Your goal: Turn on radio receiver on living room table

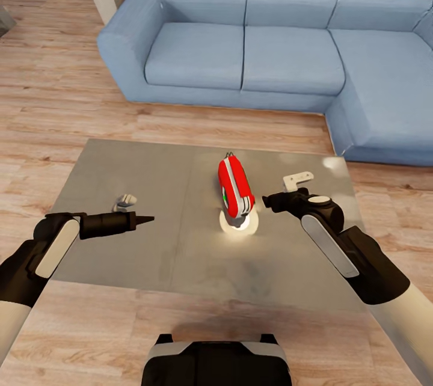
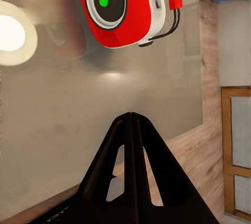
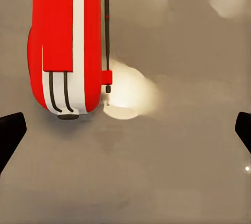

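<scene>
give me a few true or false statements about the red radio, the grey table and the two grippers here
1. The small red radio with white trim bands stands on the glossy grey-brown low table. True.
2. The left gripper is clamped on the radio. False: its fingers are pressed together on nothing, short of the radio, with bare tabletop between.
3. The right gripper is open. True: in the right wrist view its fingertips sit at opposite edges, wide apart.
4. A blue fabric sofa stands beyond the table. True.
5. The round dial on the radio's face shows a red dot. False: the dot is green.
</scene>
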